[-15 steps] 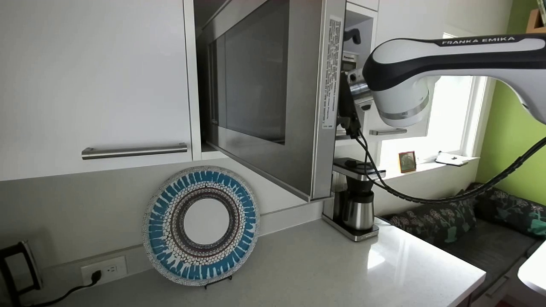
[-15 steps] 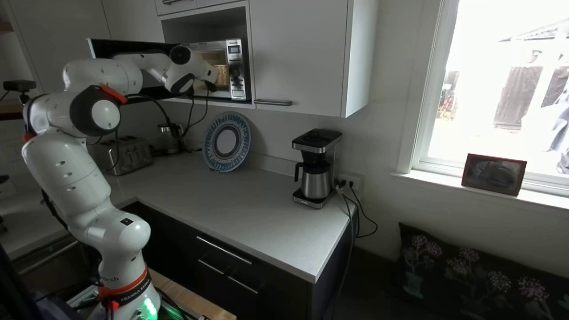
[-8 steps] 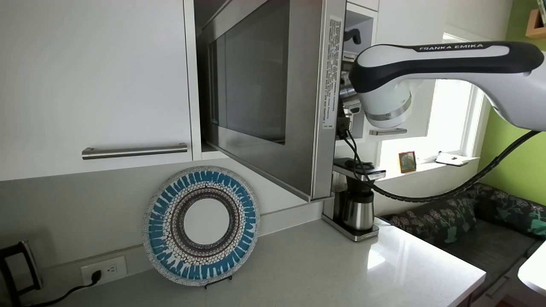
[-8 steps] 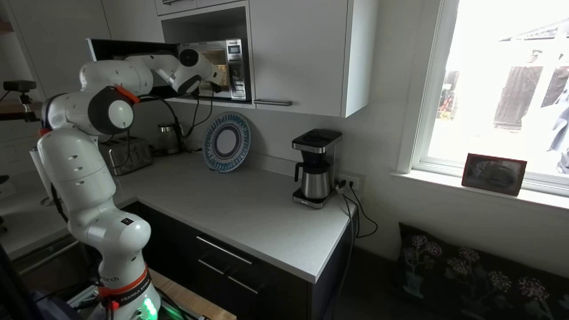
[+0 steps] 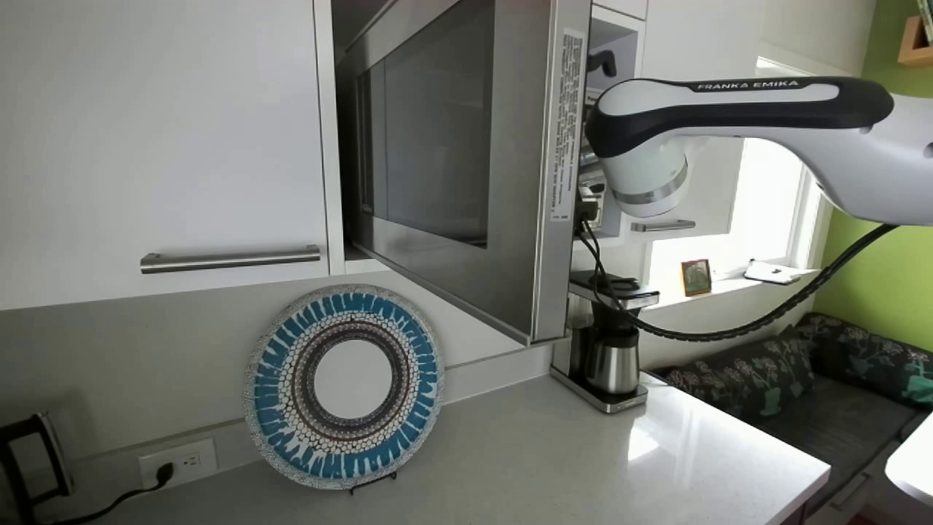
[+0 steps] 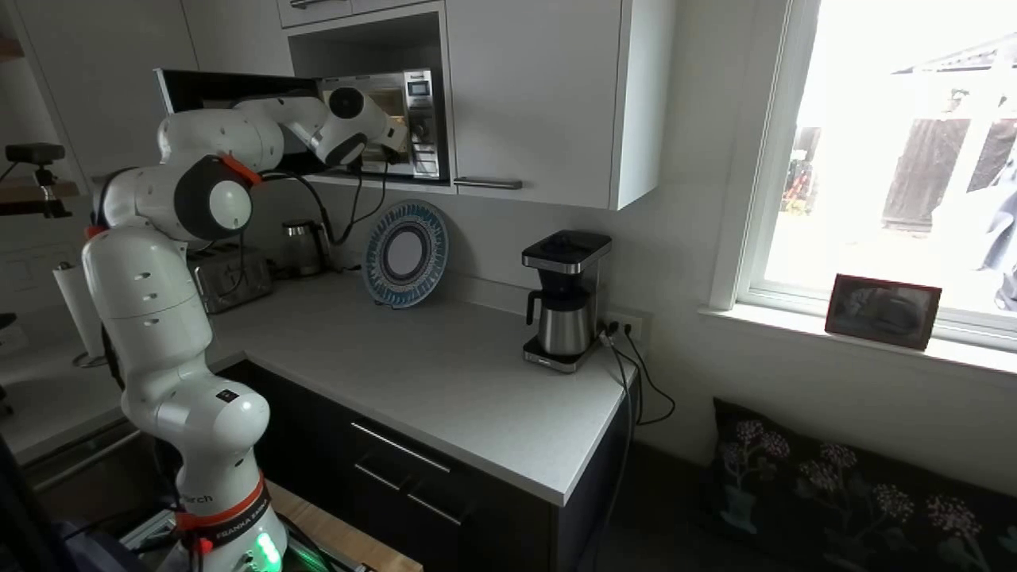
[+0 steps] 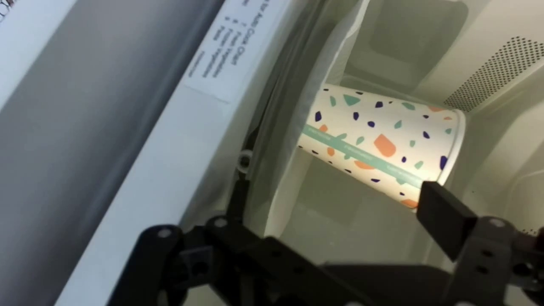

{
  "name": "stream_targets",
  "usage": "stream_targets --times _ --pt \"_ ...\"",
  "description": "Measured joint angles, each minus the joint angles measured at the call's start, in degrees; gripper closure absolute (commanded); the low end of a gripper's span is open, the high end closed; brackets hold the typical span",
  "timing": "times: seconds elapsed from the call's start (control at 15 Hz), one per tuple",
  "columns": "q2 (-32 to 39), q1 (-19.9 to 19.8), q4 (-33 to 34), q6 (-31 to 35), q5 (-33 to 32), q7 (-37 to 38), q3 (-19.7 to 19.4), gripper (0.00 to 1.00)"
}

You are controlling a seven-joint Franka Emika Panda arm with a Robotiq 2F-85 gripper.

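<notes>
Inside the lit microwave (image 6: 423, 119) is a white cup (image 7: 378, 136) patterned with orange, green and navy patches and a teal band. Its left end is hidden behind the pale frame in the wrist view. My gripper (image 7: 335, 187) stands open with nothing between its fingers. The right finger (image 7: 444, 216) overlaps the cup's lower right corner; I cannot tell whether they touch. The left finger (image 7: 239, 199) is by the door side of the opening. The microwave door (image 5: 437, 146) is swung open and hides the gripper in an exterior view.
A coffee maker (image 6: 564, 302) stands on the counter (image 6: 445, 373) below. A round patterned plate (image 6: 405, 254) leans on the wall, with a toaster (image 6: 238, 278) farther left. The arm's cable (image 5: 729, 332) hangs in a loop. A cupboard (image 6: 532, 95) adjoins the microwave niche.
The arm has moved toward the microwave, leftward in an exterior view and rightward in the opposite exterior view. Its wrist has gone farther behind the open door. The door has not visibly moved.
</notes>
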Motion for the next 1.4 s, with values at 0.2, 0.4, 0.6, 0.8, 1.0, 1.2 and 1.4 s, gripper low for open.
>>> stream_targets --times 0.2,0.4,0.6,0.8,1.0,1.2,1.4 --pt "0.0 0.04 0.0 0.0 -0.02 0.0 0.0 0.0" --pt "-0.05 -0.03 0.13 0.0 0.08 0.0 -0.01 0.0" --pt "-0.11 -0.14 0.94 0.0 0.08 -0.02 -0.1 0.0" --pt "-0.09 -0.11 1.49 0.0 0.55 -0.02 -0.1 0.02" --pt "0.24 -0.03 1.5 0.0 1.54 -0.04 0.0 0.0" --pt "0.99 0.02 1.52 0.0 2.35 -0.06 0.06 0.04" --pt "1.29 -0.02 1.7 0.05 2.92 -0.08 0.03 0.29"
